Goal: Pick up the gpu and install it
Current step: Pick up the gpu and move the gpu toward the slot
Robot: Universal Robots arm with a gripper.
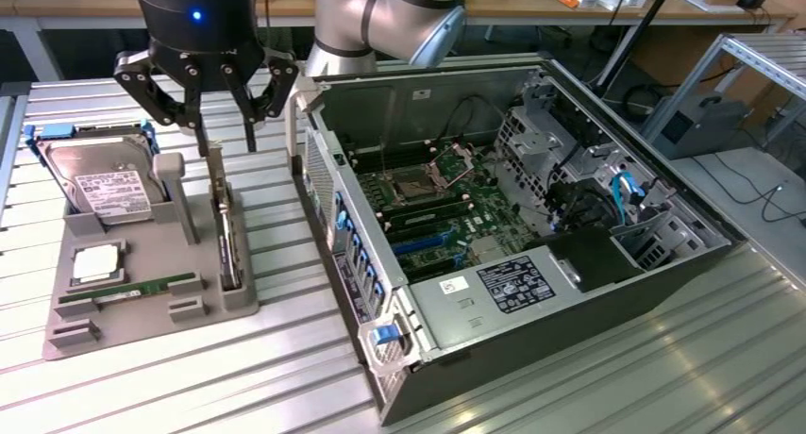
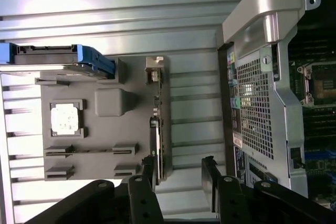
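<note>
The black jointed hand (image 1: 222,127) hangs with its jaws spread wide just above the gpu (image 1: 228,236), a thin flat dark card with a silver bracket. The card stands on edge in a slot of the matte grey moulded tray (image 1: 189,307) on the ribbed metal surface (image 1: 252,377). The wrist view adds the card's narrow top edge and the perforated steel grille (image 2: 254,103) of the open black computer case (image 1: 655,264).

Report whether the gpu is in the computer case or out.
Out: the gpu stands on edge in the grey tray beside the case, below the open gripper.
</note>
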